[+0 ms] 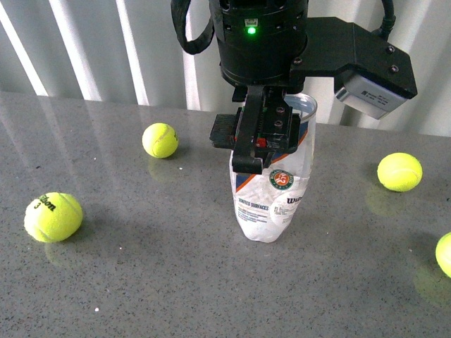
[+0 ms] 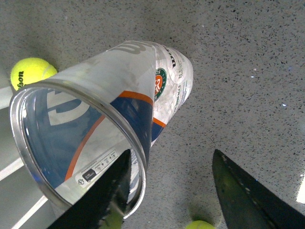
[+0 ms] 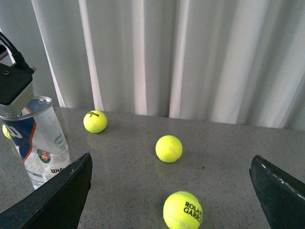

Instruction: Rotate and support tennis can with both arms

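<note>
Now the grey counter (image 1: 141, 267) is seen with the tennis can (image 1: 271, 204) stood upright near its middle, open rim at the top. The left arm (image 1: 261, 42) is hung right above the can. Its fingers (image 2: 114, 195) are spread wide, one by the rim and one well apart from the can. The right fingers (image 3: 62, 200) are spread wide too, with the can off to one side. Five tennis balls (image 1: 160, 140) are scattered around.

Black arm (image 1: 264, 42), green light, looped cable, grey wrist camera box
</note>
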